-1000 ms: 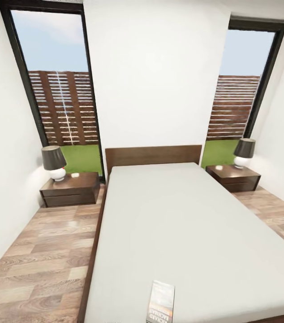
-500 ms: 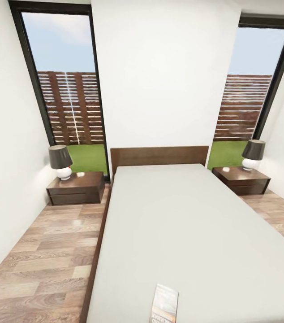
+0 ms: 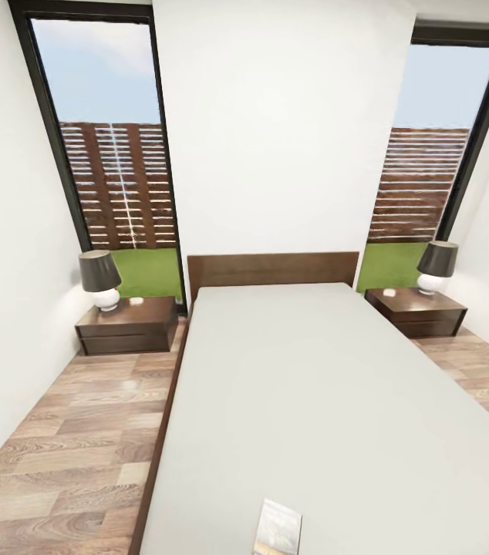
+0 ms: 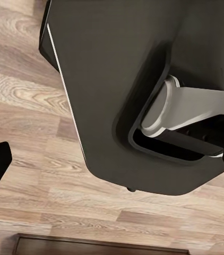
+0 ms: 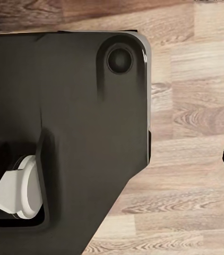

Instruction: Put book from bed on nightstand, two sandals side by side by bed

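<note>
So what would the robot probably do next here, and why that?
Probably roll a bit closer and bring an arm up toward the book. It lies at the near end of the bed, while both nightstands stand far off by the headboard, and the wrist views look down at the robot's own base over the floor.

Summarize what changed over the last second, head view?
Only the camera moved: the view panned slightly, and the book sits lower in frame, cut by its bottom edge. The book still lies on the bed; both nightstands and lamps are unchanged. Nothing grasped or released.
</note>
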